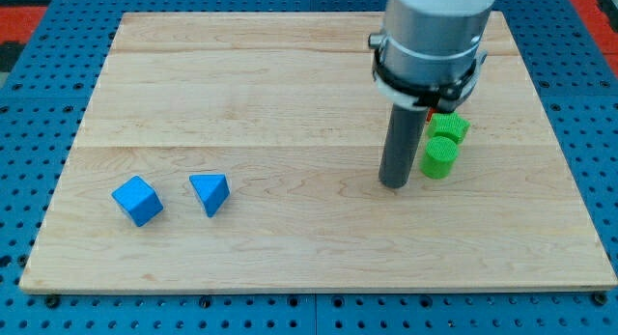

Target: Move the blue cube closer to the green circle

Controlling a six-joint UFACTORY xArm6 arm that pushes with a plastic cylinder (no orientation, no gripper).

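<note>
My tip point(394, 184) rested on the desk point(290, 94) towards the view's right, just beside the green circle point(439, 156) on that block's left. A second green block point(448, 126), its star shape in plain view, clear of the rod, sat just above the circle and to the right of my tip. There were no fingers on this arm, only the straight dark rod, so nothing could be spread or pinched; it held nothing and touched no block that could be made out.

The blue cube point(137, 201) lay well apart from my tip, far to the view's left and a little lower. It was a bright blue block, turned so that a corner faced the view's bottom, with a lighter top face. A blue triangular block point(210, 193) stood between it and my tip, just to the cube's right.

That was the relation the move hung on: the cube had to travel rightwards, yet my tip was on the cube's right side, the wrong side for pushing. In my judgement, the tip would need to go round to the cube's far left, and the triangular block might be shoved along with it.
</note>
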